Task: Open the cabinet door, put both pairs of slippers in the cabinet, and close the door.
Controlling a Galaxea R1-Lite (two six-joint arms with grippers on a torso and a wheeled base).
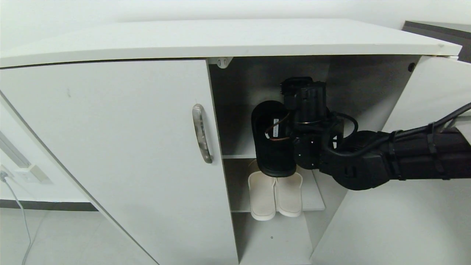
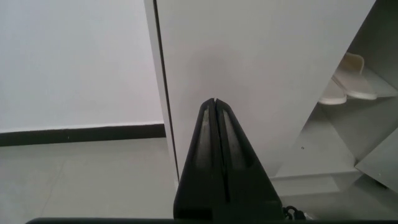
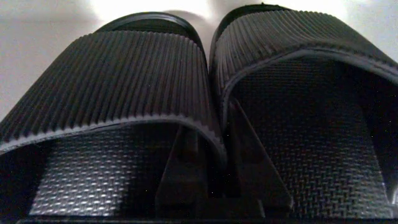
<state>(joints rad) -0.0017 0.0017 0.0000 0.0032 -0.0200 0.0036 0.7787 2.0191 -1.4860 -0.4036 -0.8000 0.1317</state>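
Two pairs of slippers here, four slippers in all. Start at the cabinet (image 1: 228, 36): it has two doors. The left door (image 1: 110, 147) is closed, with one metal handle (image 1: 201, 133) near its inner edge. The right door (image 1: 434, 95) is swung wide open.

Inside the cabinet's open right half there are two shelves (image 1: 312, 198). The white slippers (image 1: 275, 195) lie on the lower one side by side, both of them flat and touching each other. One end of each juts just past the shelf's front edge.

Your right hand (image 3: 214, 174) is inside the cabinet, above that shelf. It is clenched on the black slippers (image 1: 272, 140), both of them at once. From the wrist you can count them: one ribbed strap (image 3: 112, 81), then a second ribbed strap (image 3: 298, 68). The fingers (image 3: 249, 165) pinch the two inner sides together in the middle. From the head camera the black pair is held about level at the upper shelf, above the white pair. Whether they touch that shelf, I can't tell.

Your left hand (image 2: 214, 124) is outside the cabinet, facing the closed left door. Its two fingers are pressed flat together and it holds nothing.
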